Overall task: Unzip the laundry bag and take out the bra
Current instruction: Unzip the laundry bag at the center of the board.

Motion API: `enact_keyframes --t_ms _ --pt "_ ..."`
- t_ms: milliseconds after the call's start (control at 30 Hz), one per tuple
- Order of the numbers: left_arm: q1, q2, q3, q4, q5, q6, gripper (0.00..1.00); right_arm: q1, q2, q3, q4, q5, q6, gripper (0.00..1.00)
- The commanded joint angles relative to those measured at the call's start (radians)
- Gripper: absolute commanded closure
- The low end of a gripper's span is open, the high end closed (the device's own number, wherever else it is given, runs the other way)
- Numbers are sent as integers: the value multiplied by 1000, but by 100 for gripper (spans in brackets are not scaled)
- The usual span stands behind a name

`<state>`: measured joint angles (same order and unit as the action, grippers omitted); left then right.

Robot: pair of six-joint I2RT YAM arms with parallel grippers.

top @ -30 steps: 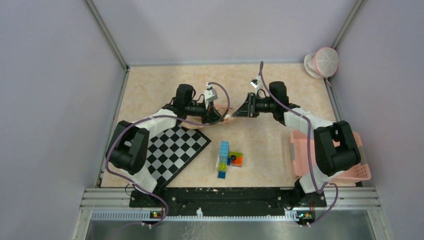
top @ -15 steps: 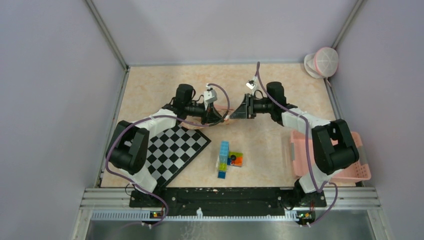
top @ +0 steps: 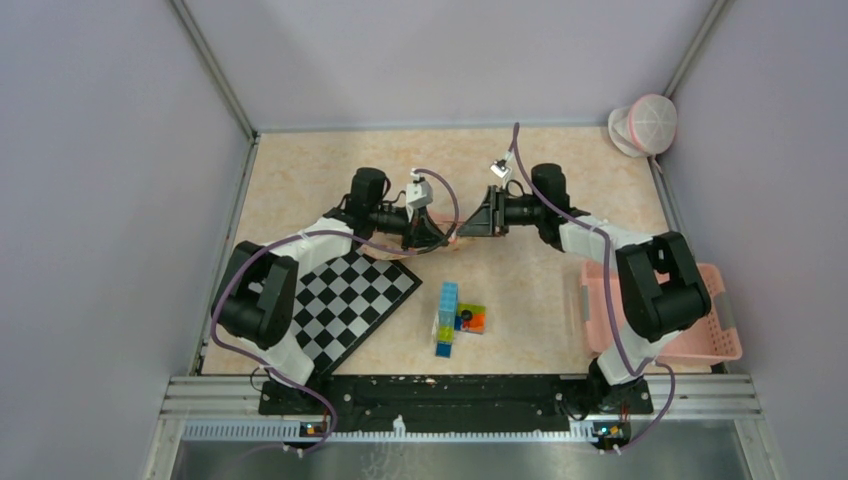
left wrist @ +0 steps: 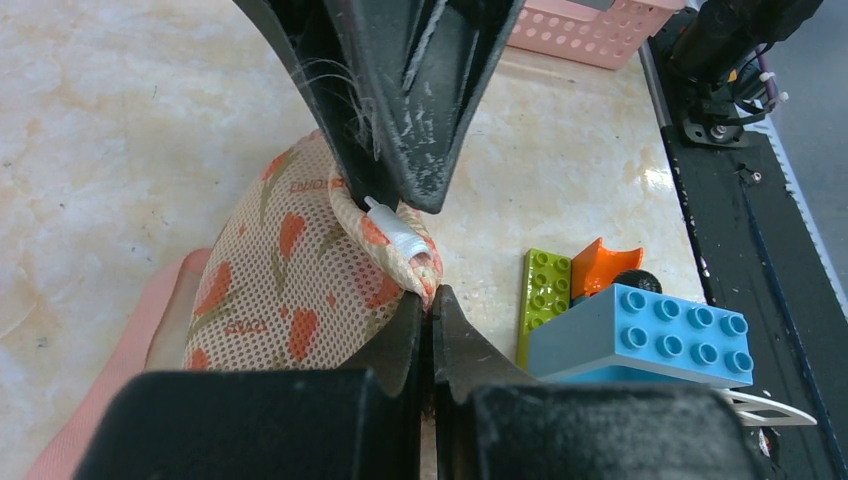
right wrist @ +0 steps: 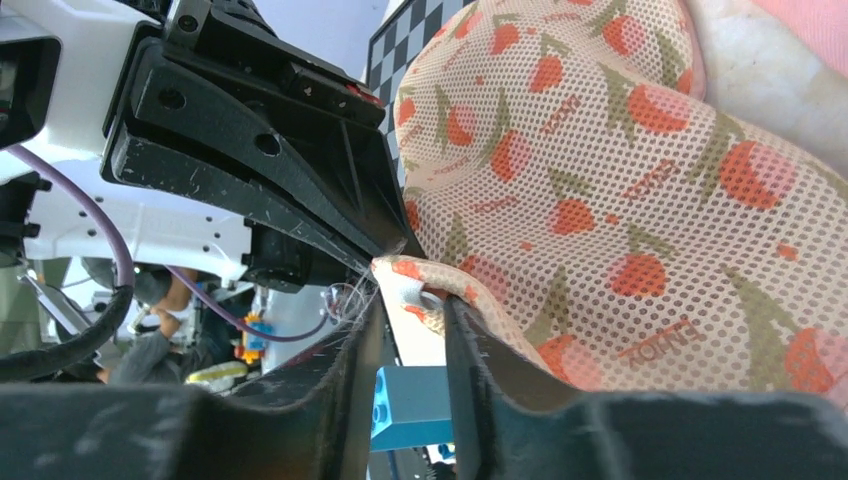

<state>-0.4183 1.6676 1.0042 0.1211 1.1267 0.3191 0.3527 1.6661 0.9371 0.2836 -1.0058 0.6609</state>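
Note:
The laundry bag [left wrist: 285,290] is cream mesh with a red cherry print and hangs mid-way between my arms. It also shows in the right wrist view [right wrist: 610,170]; from above only a sliver [top: 456,238] shows. My left gripper [left wrist: 431,300] is shut on the bag's corner hem. My right gripper [right wrist: 415,300] faces it, fingers close together with the bag's zip end and white zipper pull [left wrist: 396,229] pinched between them. A pink band [left wrist: 110,370] pokes out beside the bag. The bra itself is hidden.
A chessboard [top: 350,300] lies near the left arm. Toy bricks [top: 455,315] sit just in front of the bag. A pink basket [top: 712,335] stands by the right arm's base. A pink-and-white object [top: 645,125] rests in the far right corner.
My right gripper has moved left toward the left gripper and now meets it at the bag. The left arm has stayed put.

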Motion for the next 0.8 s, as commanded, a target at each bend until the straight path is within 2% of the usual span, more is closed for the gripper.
enact_keyframes --t_ms 0,200,300,400,500,533,767 --pt "-2 -30 9 52 93 34 100 9 14 5 137 -27 65 76" --pt "-1 -16 29 1 62 82 100 7 11 2 154 -39 74 100" --pt "1 -8 35 -2 29 70 100 6 4 -3 144 -32 65 100" --pt "9 -7 31 20 0 43 88 5 -14 -13 121 -10 38 100" --pt "10 -13 26 25 -17 33 67 4 -33 -28 89 24 -1 100" --pt "10 -15 25 28 -17 30 64 5 -39 -35 89 34 -5 100" --pt "-1 5 17 52 -33 -14 57 5 -57 -72 112 71 -2 100"
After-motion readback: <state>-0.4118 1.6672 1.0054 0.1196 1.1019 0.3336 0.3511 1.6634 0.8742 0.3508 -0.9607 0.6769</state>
